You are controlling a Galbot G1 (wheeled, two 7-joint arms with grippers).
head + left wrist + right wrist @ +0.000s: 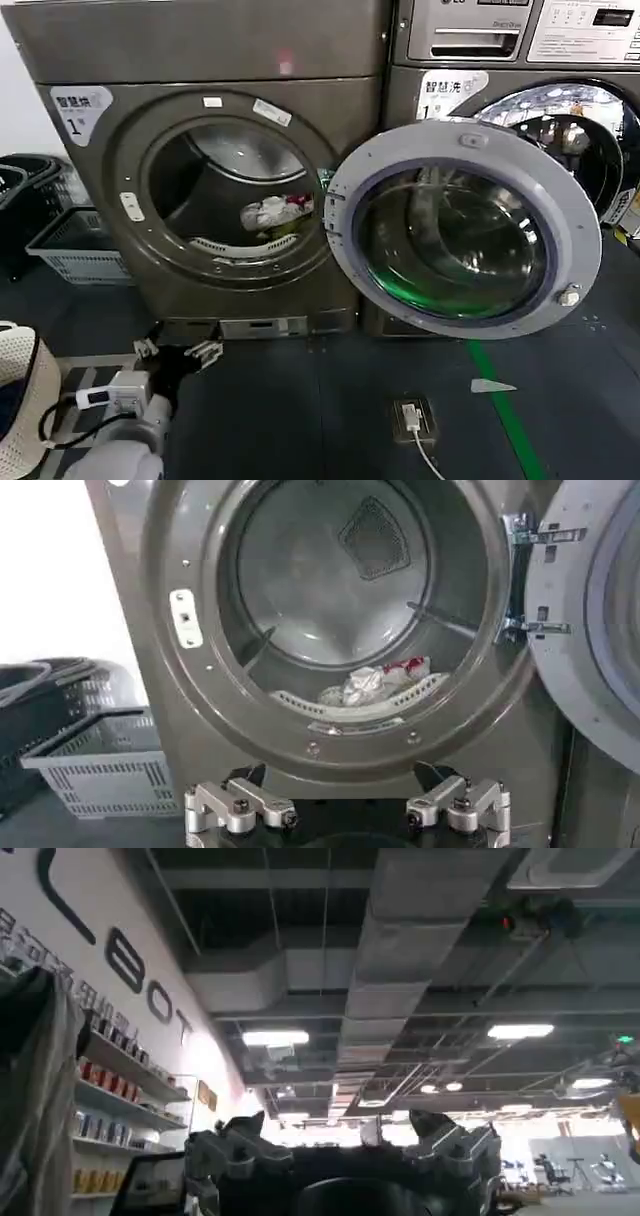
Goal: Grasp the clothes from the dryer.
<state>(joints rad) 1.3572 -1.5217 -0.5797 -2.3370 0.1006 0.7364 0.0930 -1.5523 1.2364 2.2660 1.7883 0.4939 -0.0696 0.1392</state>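
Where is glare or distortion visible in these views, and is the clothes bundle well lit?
Head view: glare on the round glass door, edges curved; the small white, red and yellow-green clothes bundle sits lit in the shadowed drum. Right wrist view: bright ceiling lamps, backlit right gripper.

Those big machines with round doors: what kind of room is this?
Likely a laundry area: the dryer stands open with clothes inside, another machine beside it, and baskets alongside.

Dryer (200, 60) bronze-grey, white corner label. Clothes (275, 213) white, red, a touch of yellow-green (low in the drum). Door (465, 225) pale grey rim, green-tinted glass. Basket (80, 250) grey lattice.
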